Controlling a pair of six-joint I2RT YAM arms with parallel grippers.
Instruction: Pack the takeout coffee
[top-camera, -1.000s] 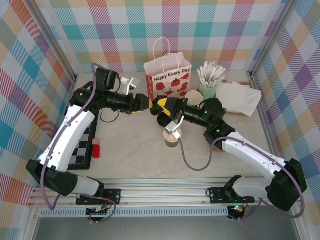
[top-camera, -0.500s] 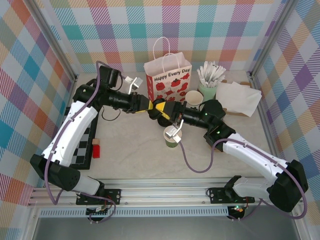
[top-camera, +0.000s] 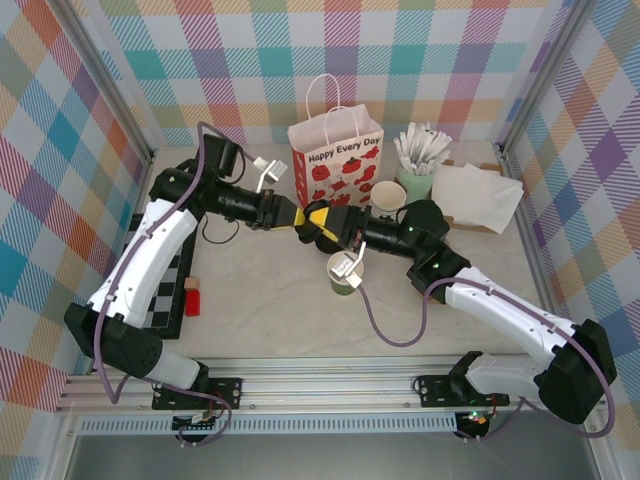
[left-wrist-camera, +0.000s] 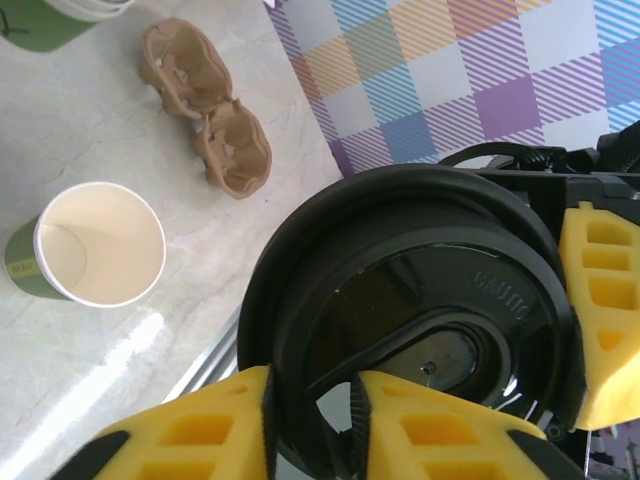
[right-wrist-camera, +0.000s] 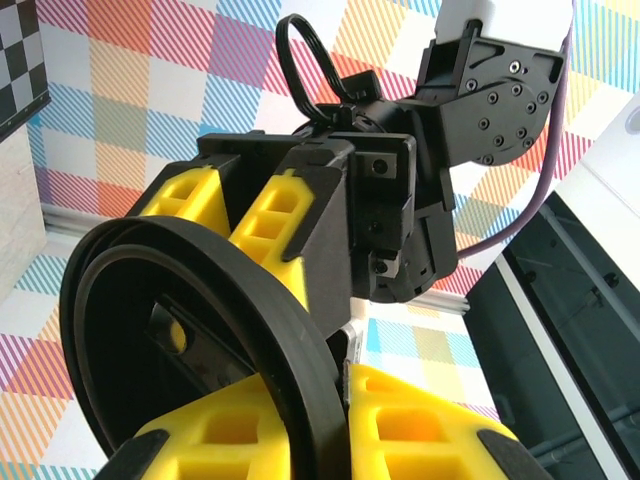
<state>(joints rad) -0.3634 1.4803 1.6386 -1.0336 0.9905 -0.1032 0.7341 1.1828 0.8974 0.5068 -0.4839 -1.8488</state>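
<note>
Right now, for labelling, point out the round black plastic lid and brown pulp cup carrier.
round black plastic lid (left-wrist-camera: 415, 300), left wrist view, top face.
brown pulp cup carrier (left-wrist-camera: 206, 110), left wrist view, centre.

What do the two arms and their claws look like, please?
The left arm and right arm have white rounded shells, black joints and black bases. A purple cable loops along each. The left claw and right claw have blocky yellow fingers with rectangular cut-outs, on black housings with small screws.
</note>
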